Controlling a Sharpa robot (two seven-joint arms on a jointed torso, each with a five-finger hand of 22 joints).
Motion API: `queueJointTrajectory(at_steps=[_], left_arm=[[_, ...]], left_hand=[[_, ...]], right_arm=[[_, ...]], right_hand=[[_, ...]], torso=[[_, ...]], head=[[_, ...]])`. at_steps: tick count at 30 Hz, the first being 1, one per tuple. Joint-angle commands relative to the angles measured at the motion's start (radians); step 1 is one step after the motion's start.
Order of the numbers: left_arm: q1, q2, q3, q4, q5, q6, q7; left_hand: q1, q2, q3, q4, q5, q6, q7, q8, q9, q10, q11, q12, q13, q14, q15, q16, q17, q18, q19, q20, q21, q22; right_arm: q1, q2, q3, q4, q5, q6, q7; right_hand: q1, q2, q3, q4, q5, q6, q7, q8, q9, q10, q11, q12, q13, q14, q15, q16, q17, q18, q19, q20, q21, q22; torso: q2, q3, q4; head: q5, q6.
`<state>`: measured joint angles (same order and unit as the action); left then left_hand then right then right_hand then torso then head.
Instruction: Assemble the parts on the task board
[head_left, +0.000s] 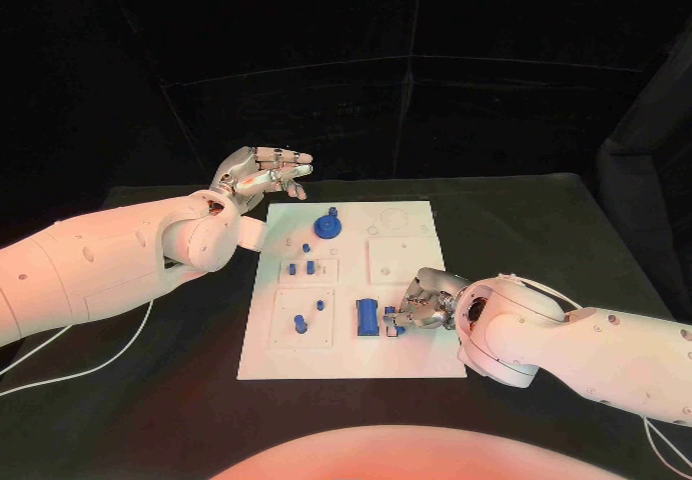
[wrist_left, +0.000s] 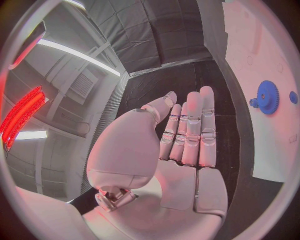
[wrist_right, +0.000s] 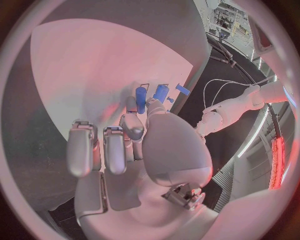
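The white task board (head_left: 411, 345) lies in the middle of the black table. A blue gear (head_left: 330, 224) stands near its far edge and also appears in the left wrist view as the gear (wrist_left: 267, 97). Small blue pegs (head_left: 299, 266) sit mid-board, and another blue piece (head_left: 300, 322) lies in a near-left recess. My right hand (head_left: 423, 303) hovers over the board, thumb and a finger closed near a blue block (head_left: 371, 319), seen in the right wrist view as the block (wrist_right: 141, 98). My left hand (head_left: 267, 172) hovers raised off the board's far-left corner, fingers straight, holding nothing.
Square white insert plates (head_left: 398, 258) with holes sit on both halves of the board. The black table (head_left: 548, 230) stretches bare to the right of the board. White cables (head_left: 87, 365) trail across the table at the near left.
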<state>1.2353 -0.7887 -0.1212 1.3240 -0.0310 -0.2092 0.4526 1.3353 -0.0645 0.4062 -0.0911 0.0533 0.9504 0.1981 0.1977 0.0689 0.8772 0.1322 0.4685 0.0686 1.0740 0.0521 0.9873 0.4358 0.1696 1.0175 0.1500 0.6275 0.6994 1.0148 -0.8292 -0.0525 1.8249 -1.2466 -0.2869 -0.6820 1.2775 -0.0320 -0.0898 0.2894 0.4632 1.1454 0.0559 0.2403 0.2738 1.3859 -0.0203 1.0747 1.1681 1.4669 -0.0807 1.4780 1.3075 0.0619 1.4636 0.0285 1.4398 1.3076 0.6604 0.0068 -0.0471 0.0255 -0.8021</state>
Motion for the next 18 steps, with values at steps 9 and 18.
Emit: queueJointTrajectory(at_steps=[9,18], left_arm=[[0.002,0.001,0.001,0.001,0.002,0.012,0.000],[0.002,0.001,0.001,0.000,0.002,0.012,-0.001]], left_hand=[[0.000,0.002,-0.001,-0.009,0.004,-0.009,-0.002,0.007,-0.001,-0.010,0.002,0.005,-0.001,-0.008,-0.002,0.007,-0.003,0.013,-0.005,-0.001,-0.005,-0.001],[0.000,0.002,-0.001,-0.009,0.004,-0.009,-0.002,0.007,-0.001,-0.010,0.002,0.005,-0.001,-0.008,-0.002,0.007,-0.003,0.013,-0.005,-0.001,-0.005,-0.001]], right_arm=[[0.001,-0.004,0.000,0.009,-0.033,-0.004,0.008],[0.001,-0.023,0.000,0.031,-0.035,0.013,0.017]], right_hand=[[-0.220,0.022,-0.119,0.004,-0.337,0.007,-0.002,-0.010,0.015,0.013,0.000,-0.013,0.006,0.071,-0.004,-0.004,0.106,-0.012,0.016,-0.003,-0.002,0.028],[-0.225,0.042,-0.120,0.002,-0.330,0.011,-0.003,-0.009,0.020,0.018,-0.001,-0.006,0.014,0.073,-0.005,0.000,0.112,-0.013,0.019,-0.003,0.002,0.035]], torso=[[0.000,0.0008,-0.0006],[-0.001,0.0006,-0.0004]], head=[[-0.003,0.002],[-0.002,0.003]])
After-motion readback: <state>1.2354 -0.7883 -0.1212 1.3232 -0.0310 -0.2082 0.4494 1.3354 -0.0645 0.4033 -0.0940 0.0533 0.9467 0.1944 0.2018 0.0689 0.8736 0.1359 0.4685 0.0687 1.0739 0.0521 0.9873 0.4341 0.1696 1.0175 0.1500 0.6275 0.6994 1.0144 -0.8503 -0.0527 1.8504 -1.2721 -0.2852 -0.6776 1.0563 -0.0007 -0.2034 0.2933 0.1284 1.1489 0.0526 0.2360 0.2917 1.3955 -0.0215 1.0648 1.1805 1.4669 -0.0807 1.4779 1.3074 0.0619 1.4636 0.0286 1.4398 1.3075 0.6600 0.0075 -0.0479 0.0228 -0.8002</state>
